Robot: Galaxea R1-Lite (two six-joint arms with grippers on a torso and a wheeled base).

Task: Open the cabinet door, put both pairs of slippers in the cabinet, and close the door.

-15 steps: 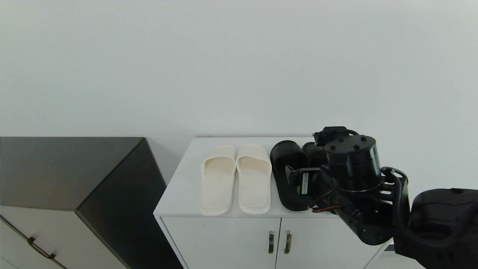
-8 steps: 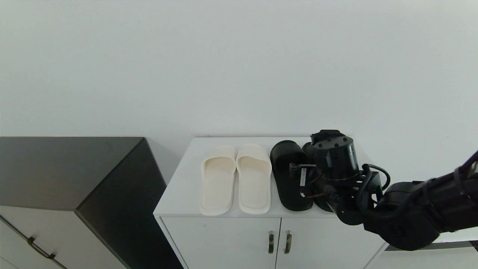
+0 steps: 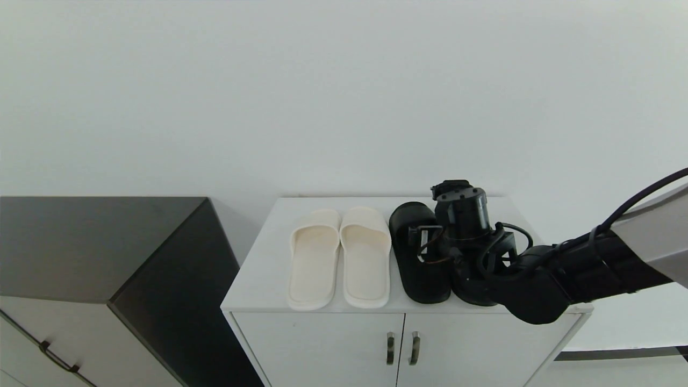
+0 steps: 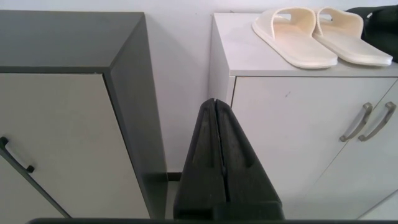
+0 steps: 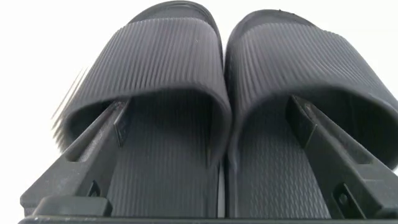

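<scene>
Hanging low before the gap between the dark cabinet (image 3: 80, 242) and the white cabinet (image 3: 322, 344), the left gripper (image 4: 215, 107) is pressed closed, holding nothing. Atop the white cabinet, its doors closed, lie the cream slippers (image 3: 365, 258), then the black slippers (image 3: 419, 258). The right gripper (image 5: 211, 109) is spread wide, one finger under each black strap.
</scene>
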